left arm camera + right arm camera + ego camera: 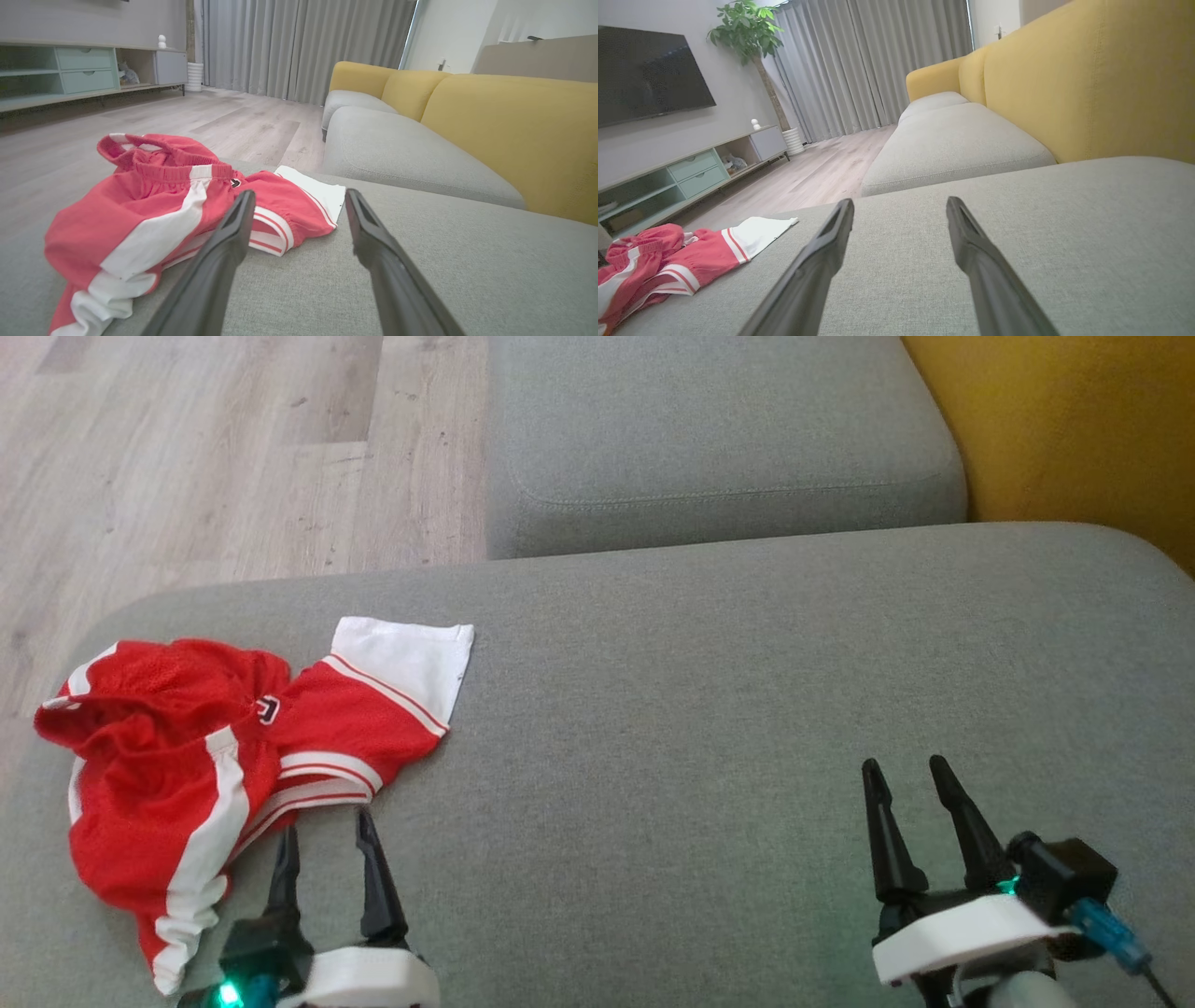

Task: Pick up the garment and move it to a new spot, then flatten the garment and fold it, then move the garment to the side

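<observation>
- L gripper [326, 822] & R gripper [904, 763]: both spread wide, holding nothing.
- Shorts [215, 756] lie bunched at far left of seat [709, 691], near its edge, just ahead of L tips.
- Risk: if you pinch only the top layer, the rest may drag or slip onto the floor [187, 457].
- Folds hide the under-layers; 2nd leg hard to make out.

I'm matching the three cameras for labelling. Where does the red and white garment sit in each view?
Head view: the garment lies crumpled at the left, in the lower half.
Left wrist view: the garment is left of centre, reaching the bottom edge.
Right wrist view: the garment is in the bottom left corner.
Shared landmark: the far seat cushion, top centre in the head view, right of centre in the left wrist view, centre in the right wrist view.
</observation>
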